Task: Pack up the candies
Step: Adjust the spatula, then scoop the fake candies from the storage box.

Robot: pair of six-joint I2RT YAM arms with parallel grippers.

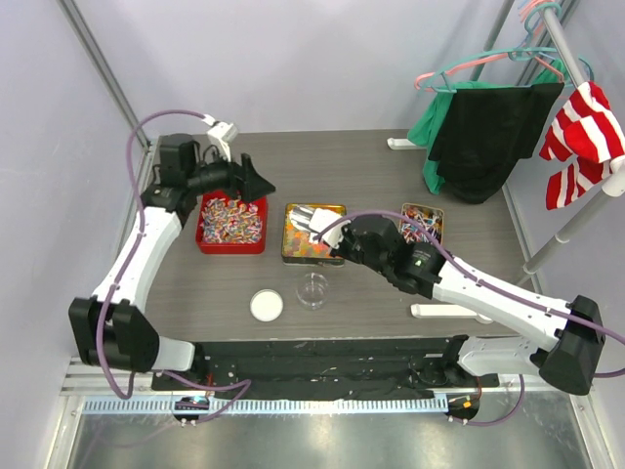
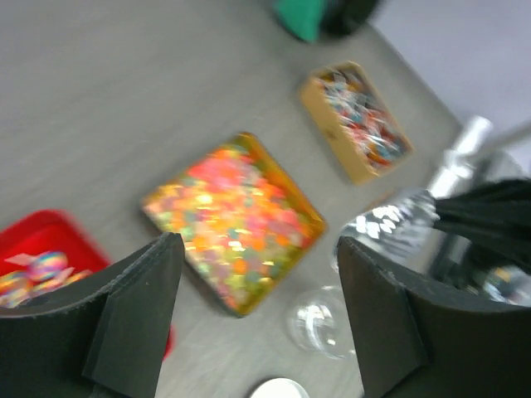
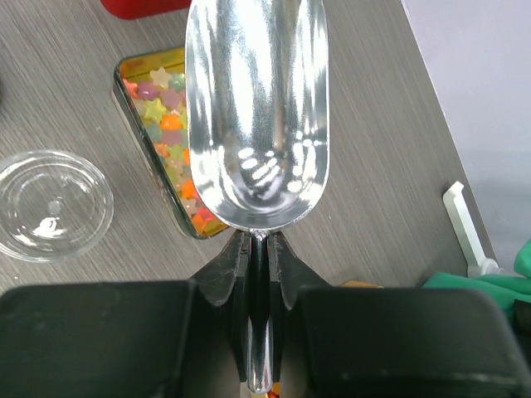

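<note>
- R gripper (image 3: 259, 274) is clamped tight on the thin handle of a metal scoop (image 3: 257, 116). The bowl looks bare and shiny, no sweets in it.
- The scoop hangs over the gold tin (image 3: 148, 60) mid-table. The tin is full of candies (image 3: 159, 106), star-shaped gummies in orange, yellow and green.
- Key relation: the scoop's long axis runs straight out from the R wrist, mouth pointing away from the gripper. It lies roughly along the tin's long side, a bit slanted.
- The bowl covers the tin's right part, so gummies show to its left and under its heel. The candy is thus below and slightly left of the scoop, not ahead of it.
- My guess is the next move is nose down and a push fwd along that axis. The layer looks shallow, so a steep dip could hit the tin floor or shove the tin.
- The clear cup (image 1: 312, 289) stands on the near side of the tin, toward the arm bases, close to it but apart. A white lid (image 1: 267, 306) lies just beside the cup, off it.
- L gripper (image 2: 257, 307) has its jaws wide apart w/ nothing between them. It hovers over the far right corner of the red tray (image 1: 229, 251), which holds wrapped sweets.
- A third tin (image 1: 437, 210) of wrapped ones sits further right, partly behind the R arm.
- R arm is clearly the nearer one to both the gummies and the cup. L is nearer the red tray only.
</note>
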